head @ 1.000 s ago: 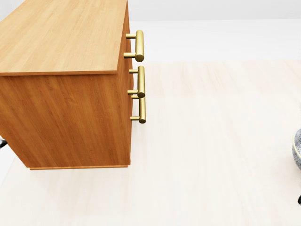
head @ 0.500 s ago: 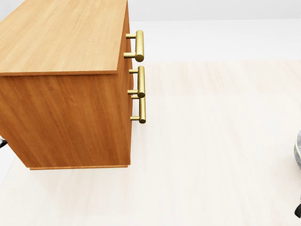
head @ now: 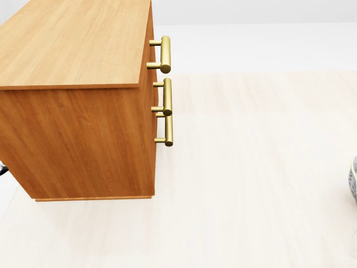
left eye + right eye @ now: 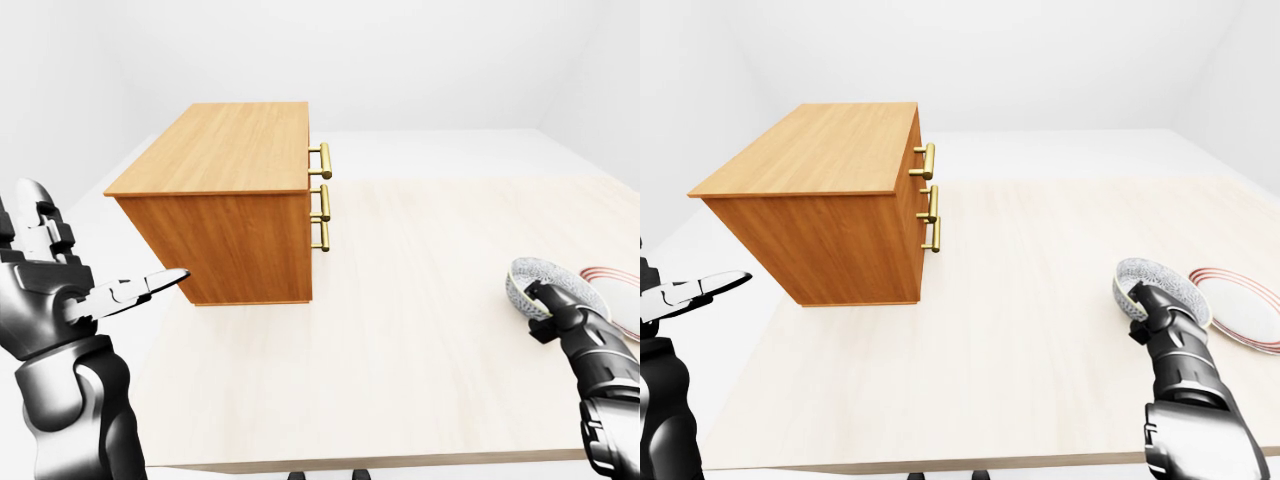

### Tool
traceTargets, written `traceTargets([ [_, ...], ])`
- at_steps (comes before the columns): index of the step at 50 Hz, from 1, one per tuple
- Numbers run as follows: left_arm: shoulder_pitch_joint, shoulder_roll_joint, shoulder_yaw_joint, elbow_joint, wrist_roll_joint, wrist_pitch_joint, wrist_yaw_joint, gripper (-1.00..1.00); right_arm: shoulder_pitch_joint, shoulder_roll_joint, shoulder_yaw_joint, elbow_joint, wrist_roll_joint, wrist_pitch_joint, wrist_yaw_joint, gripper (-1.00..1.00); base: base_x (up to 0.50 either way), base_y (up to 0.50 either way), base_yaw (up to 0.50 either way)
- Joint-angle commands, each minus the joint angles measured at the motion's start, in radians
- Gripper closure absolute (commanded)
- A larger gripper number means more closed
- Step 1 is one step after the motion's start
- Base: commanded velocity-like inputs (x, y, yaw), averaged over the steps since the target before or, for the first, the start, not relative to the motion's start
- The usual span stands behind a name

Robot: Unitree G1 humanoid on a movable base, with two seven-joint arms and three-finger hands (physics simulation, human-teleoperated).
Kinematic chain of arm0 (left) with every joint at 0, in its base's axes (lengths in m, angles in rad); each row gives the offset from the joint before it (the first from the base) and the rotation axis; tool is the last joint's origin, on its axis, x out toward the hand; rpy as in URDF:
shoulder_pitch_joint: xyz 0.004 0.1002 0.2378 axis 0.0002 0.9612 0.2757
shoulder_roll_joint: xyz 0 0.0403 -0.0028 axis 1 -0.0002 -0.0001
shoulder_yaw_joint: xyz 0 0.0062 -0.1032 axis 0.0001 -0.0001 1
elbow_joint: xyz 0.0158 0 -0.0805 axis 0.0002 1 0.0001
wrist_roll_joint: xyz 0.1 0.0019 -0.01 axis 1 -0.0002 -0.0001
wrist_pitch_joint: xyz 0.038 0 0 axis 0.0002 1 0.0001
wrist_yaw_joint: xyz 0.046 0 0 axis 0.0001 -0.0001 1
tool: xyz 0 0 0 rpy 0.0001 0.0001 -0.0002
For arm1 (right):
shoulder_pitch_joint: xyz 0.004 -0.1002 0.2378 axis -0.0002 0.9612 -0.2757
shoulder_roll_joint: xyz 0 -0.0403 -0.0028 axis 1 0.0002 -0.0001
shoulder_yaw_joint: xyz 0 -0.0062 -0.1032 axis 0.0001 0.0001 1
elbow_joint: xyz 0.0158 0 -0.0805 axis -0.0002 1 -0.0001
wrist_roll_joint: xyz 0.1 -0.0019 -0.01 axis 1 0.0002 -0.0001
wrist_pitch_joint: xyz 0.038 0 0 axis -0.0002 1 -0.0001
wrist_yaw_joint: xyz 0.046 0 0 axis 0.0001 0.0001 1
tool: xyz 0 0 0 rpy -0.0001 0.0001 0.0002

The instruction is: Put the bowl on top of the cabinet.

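Observation:
The wooden cabinet (image 4: 230, 148) stands at the left of the pale table (image 4: 400, 340), its flat top bare and its gold handles (image 3: 166, 54) facing right. The grey patterned bowl (image 4: 535, 280) is tilted at the right side of the table, beside a plate. My right hand (image 4: 548, 312) grips the bowl's near rim, fingers closed over it. In the head view only a sliver of the bowl (image 3: 353, 178) shows at the right edge. My left hand (image 4: 105, 292) hangs open at the left, below the cabinet, with nothing in it.
A white plate with red rings (image 4: 612, 300) lies on the table just right of the bowl. The table's near edge (image 4: 350, 462) runs along the bottom of the left-eye view. White floor and walls surround the table.
In the head view the bowl has slid further right, almost out of frame, and the dark hand at the bottom right corner has dropped out of sight. The cabinet has not moved.

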Motion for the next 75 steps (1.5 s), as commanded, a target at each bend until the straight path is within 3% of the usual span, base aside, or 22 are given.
traceTargets([
  [1, -0.007, -0.007, -0.014, 0.061, 0.002, 0.000, 0.009, -1.00, -0.022, -0.004, 0.023, 0.075, -0.031, 0.000, 0.058, 1.00, 0.00, 0.00, 0.00],
  [6, -0.008, -0.008, -0.015, 0.067, 0.004, 0.000, 0.008, -1.00, -0.157, -0.076, 0.043, -0.022, -0.130, 0.000, 0.183, 1.00, 0.00, 0.00, 0.00],
  [9, -0.008, -0.008, -0.016, 0.067, 0.005, 0.000, 0.008, -1.00, -0.322, -0.103, 0.047, -0.105, -0.214, 0.000, 0.296, 1.00, 0.00, 0.00, 0.00],
  [11, -0.008, -0.008, -0.015, 0.064, 0.003, 0.000, 0.008, -1.00, -0.494, -0.110, 0.071, -0.130, -0.301, 0.000, 0.383, 1.00, 0.00, 0.00, 0.00],
  [14, -0.009, -0.007, -0.016, 0.066, 0.004, 0.000, 0.008, -1.00, -0.705, -0.098, 0.091, -0.101, -0.419, 0.000, 0.444, 1.00, 0.00, 0.00, 0.00],
  [15, -0.010, -0.007, -0.014, 0.068, 0.001, 0.000, 0.008, -1.00, -0.807, -0.086, 0.112, -0.085, -0.470, 0.000, 0.477, 1.00, 0.00, 0.00, 0.00],
  [18, -0.010, -0.006, -0.015, 0.065, 0.001, 0.000, 0.009, -1.00, -0.928, -0.056, 0.119, -0.050, -0.560, 0.000, 0.496, 1.00, 0.00, 0.00, 0.00],
  [21, -0.012, -0.005, -0.015, 0.060, -0.001, 0.000, 0.010, -1.00, -1.098, 0.020, 0.129, 0.010, -0.630, 0.000, 0.508, 1.00, 0.00, 0.00, 0.00],
  [27, -0.017, -0.004, -0.019, 0.059, -0.003, 0.000, 0.010, -1.00, -1.252, 0.172, 0.143, 0.075, -0.703, 0.000, 0.502, 1.00, 0.00, 0.00, 0.00],
  [35, -0.020, -0.002, -0.016, 0.059, -0.010, 0.000, 0.011, -1.00, -1.345, 0.384, 0.114, 0.105, -0.668, 0.000, 0.452, 1.00, 0.00, 0.00, 0.00],
  [36, -0.020, -0.002, -0.016, 0.058, -0.010, 0.000, 0.012, -1.00, -1.347, 0.385, 0.115, 0.106, -0.665, 0.000, 0.450, 1.00, 0.00, 0.00, 0.00],
  [37, -0.017, -0.003, -0.021, 0.051, -0.008, 0.000, 0.011, -1.00, -1.359, 0.439, 0.107, 0.109, -0.646, 0.000, 0.440, 1.00, 0.00, 0.00, 0.00],
  [42, -0.017, -0.003, -0.014, 0.053, -0.017, 0.000, 0.009, -1.00, -1.345, 0.565, 0.102, 0.111, -0.583, 0.000, 0.332, 1.00, 0.00, 0.00, 0.00],
  [53, -0.010, -0.007, -0.013, 0.050, -0.018, 0.000, 0.007, -1.00, -1.321, 0.735, 0.094, 0.103, -0.438, 0.000, 0.235, 1.00, 0.00, 0.00, 0.00],
  [75, -0.009, -0.009, -0.013, 0.045, -0.026, 0.000, 0.010, -1.00, -1.272, 0.824, 0.148, 0.101, -0.311, 0.000, 0.165, 1.00, 0.00, 0.00, 0.00],
])
